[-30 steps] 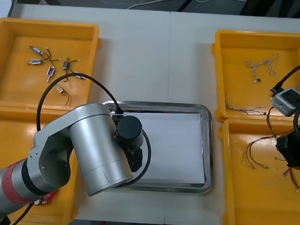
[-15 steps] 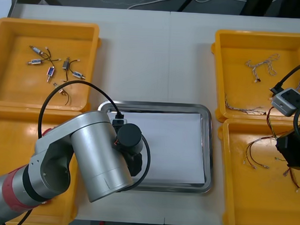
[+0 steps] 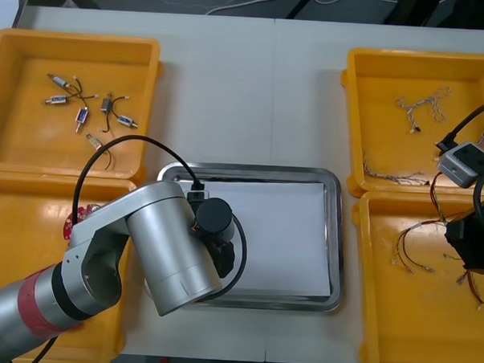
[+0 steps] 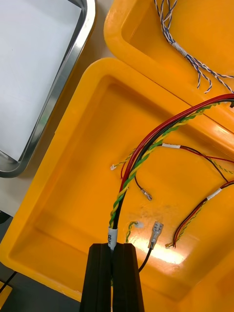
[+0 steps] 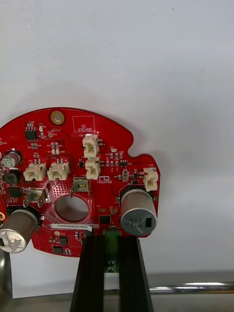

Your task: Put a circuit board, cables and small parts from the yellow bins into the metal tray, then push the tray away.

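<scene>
My left gripper [image 5: 111, 240] is clamped on the round red circuit board [image 5: 73, 180]. The fingers [image 5: 92, 263] pinch the green connector at its edge and stand apart by that width. The board is over the white inside of the metal tray [image 3: 330, 234], above its left part, with the tray rim just behind my fingers. Whether the board touches the white surface, I cannot tell. In the front view my left arm reaches over the tray's left side.

My right gripper [image 4: 113, 251] is closed on a black, green and yellow cable [image 4: 146, 146]. The strand comes up from between the fingers, with a white tag just past the tips. The gripper is over the near right yellow bin [image 4: 63, 161], at the table's right edge. Loose cables [image 4: 195, 214] in red and yellow lie on that bin's floor.

The far right yellow bin [image 3: 375, 83] holds twisted blue and white cables [image 3: 422, 105]. The far left yellow bin [image 3: 19, 131] holds small metal parts [image 3: 83, 110]. In the near left yellow bin [image 3: 15, 236], a second red board [image 3: 71, 221] shows beside my left arm. The tray sits between the bins on the light table [image 3: 246, 93].
</scene>
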### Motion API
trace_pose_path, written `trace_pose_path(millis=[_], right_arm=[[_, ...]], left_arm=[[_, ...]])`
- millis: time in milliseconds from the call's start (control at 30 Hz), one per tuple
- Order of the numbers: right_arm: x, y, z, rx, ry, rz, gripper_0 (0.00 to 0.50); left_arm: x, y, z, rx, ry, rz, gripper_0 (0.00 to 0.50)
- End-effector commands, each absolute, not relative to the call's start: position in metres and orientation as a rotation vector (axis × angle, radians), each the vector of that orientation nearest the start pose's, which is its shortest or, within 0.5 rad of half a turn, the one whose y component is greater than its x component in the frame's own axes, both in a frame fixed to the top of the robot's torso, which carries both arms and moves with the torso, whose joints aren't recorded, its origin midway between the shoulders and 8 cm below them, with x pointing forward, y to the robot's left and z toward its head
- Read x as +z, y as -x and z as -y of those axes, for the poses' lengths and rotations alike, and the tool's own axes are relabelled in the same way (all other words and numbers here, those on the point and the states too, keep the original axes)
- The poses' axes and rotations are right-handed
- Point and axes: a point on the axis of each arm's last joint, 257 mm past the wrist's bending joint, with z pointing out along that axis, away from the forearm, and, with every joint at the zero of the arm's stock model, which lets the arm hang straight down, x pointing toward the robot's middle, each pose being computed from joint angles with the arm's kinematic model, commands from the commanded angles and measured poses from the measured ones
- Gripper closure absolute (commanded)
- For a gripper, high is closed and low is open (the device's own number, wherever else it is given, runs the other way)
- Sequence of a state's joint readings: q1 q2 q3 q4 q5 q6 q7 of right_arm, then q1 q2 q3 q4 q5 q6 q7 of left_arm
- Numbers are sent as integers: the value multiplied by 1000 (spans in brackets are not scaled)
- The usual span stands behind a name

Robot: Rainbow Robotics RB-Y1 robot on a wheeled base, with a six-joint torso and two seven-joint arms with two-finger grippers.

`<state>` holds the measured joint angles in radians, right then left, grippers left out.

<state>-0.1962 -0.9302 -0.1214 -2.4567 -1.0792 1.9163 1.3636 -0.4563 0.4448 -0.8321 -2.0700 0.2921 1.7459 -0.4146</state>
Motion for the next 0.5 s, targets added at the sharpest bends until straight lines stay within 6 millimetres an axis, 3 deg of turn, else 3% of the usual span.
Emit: trace_pose_path(millis=[33, 133, 333, 367, 467, 500], right_arm=[[-144, -327, 285, -132, 812, -2591, 500], [-144, -327, 285, -132, 812, -2591, 500], [-144, -327, 285, -132, 812, -2591, 500], [-144, -327, 285, -132, 812, -2591, 500], [-144, -327, 285, -132, 812, -2591, 500], [-144, -327, 285, -132, 812, -2591, 500]], left_arm=[[-311, -345, -62, -57, -46, -2726, 500], [-311, -345, -63, -53, -43, -2727, 495], [-311, -344, -62, -58, -38, -2730, 440], [-311, -344, -62, -58, -38, -2730, 392], [-312, -344, -62, -59, -39, -2731, 324], [-312, -344, -62, -59, -39, -2731, 201]])
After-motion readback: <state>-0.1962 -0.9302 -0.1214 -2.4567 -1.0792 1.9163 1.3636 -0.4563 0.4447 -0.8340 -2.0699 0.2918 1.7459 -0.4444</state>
